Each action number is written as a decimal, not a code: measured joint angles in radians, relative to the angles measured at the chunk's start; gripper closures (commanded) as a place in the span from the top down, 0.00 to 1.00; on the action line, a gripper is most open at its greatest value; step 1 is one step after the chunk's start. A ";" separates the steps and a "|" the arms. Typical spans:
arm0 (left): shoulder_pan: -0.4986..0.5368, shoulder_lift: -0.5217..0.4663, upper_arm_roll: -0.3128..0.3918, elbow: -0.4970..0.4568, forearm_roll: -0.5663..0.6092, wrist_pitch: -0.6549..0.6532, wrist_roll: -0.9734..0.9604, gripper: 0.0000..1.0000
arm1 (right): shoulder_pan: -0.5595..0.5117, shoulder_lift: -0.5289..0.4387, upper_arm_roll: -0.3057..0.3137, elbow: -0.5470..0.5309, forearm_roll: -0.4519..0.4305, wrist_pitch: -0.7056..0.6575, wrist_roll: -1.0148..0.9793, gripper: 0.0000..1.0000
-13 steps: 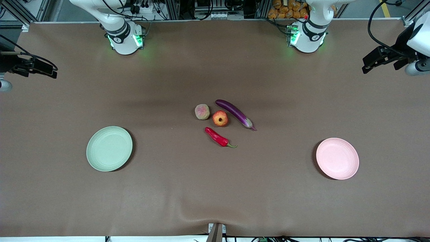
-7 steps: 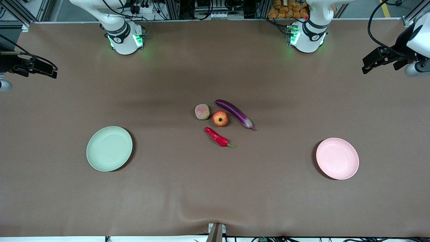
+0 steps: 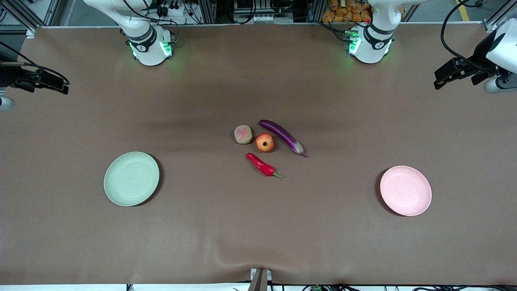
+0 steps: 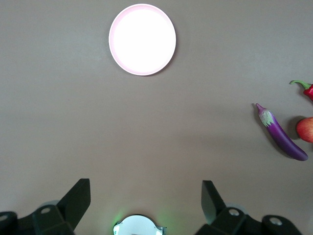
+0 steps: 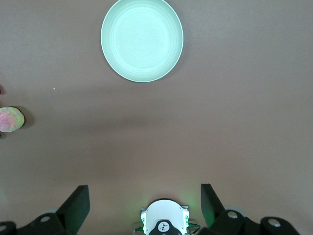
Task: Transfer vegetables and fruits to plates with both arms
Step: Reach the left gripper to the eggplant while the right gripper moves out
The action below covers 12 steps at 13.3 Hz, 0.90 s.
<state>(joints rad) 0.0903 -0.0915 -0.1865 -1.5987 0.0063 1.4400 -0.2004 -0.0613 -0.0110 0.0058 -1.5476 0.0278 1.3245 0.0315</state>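
Note:
The purple eggplant point(image 3: 282, 136), red chili pepper point(image 3: 261, 164), red-orange pomegranate point(image 3: 264, 142) and pinkish-green peach point(image 3: 243, 134) lie clustered mid-table. The pale green plate point(image 3: 131, 178) sits toward the right arm's end, the pale pink plate point(image 3: 405, 190) toward the left arm's end. My left gripper point(image 3: 437, 83) hangs high over the left arm's end of the table, open and empty point(image 4: 145, 200); its view shows the pink plate point(image 4: 142, 39) and eggplant point(image 4: 281, 137). My right gripper point(image 3: 60, 87) hangs over the right arm's end, open and empty point(image 5: 144, 200); its view shows the green plate point(image 5: 142, 39) and peach point(image 5: 11, 120).
The brown table cover point(image 3: 258, 226) has a small wrinkle at its edge nearest the front camera. The two arm bases point(image 3: 151, 48) point(image 3: 369, 46) glow green along the top of the front view. Both plates hold nothing.
My left gripper has shifted very slightly over the left arm's end of the table. The right gripper, the produce and the plates have not moved.

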 measured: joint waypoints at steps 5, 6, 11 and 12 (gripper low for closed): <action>-0.011 0.034 -0.089 -0.180 -0.006 0.267 -0.164 1.00 | -0.005 0.006 -0.002 -0.010 0.000 -0.007 0.000 1.00; -0.013 0.059 -0.134 -0.222 -0.006 0.343 -0.259 1.00 | -0.007 0.007 -0.002 -0.010 0.000 -0.010 0.000 1.00; -0.148 0.323 -0.286 -0.276 0.077 0.613 -0.813 1.00 | -0.007 0.017 0.006 -0.013 0.001 -0.008 0.000 1.00; -0.200 0.384 -0.287 -0.276 0.117 0.661 -0.942 1.00 | -0.005 0.021 0.010 -0.013 0.001 -0.006 0.000 1.00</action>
<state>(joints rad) -0.1100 0.2925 -0.4736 -1.8743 0.1231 2.1008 -1.1427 -0.0660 0.0096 0.0157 -1.5605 0.0288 1.3185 0.0315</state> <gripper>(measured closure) 0.000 0.000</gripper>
